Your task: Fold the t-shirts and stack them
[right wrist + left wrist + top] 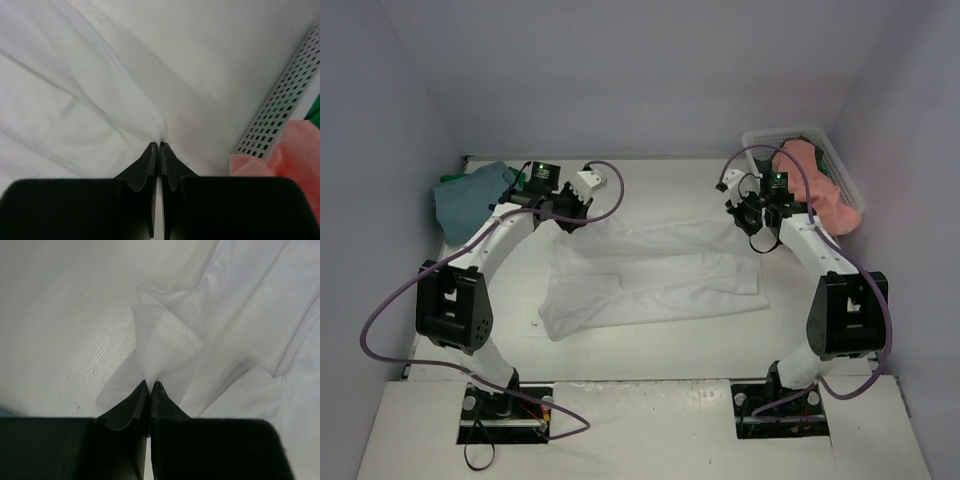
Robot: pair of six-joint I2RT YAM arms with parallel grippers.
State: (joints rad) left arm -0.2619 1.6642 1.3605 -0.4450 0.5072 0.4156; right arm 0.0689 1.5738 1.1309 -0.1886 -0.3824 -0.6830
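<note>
My left jaws are pressed together on a puckered corner of the white t-shirt (165,340). The thin cloth fans out from the black tips in a cone with a stitched hem at its rim. My right jaws are likewise clamped, on the same shirt's rolled edge at its far right corner. Between them it lies spread across the middle of the matte white worktop (650,370), soft and creased in long diagonal folds. A crumpled teal t-shirt (470,195) sits at the far left. At the far right, a salmon t-shirt (817,185) spills from a white plastic basket (280,110) with a perforated grid wall.
</note>
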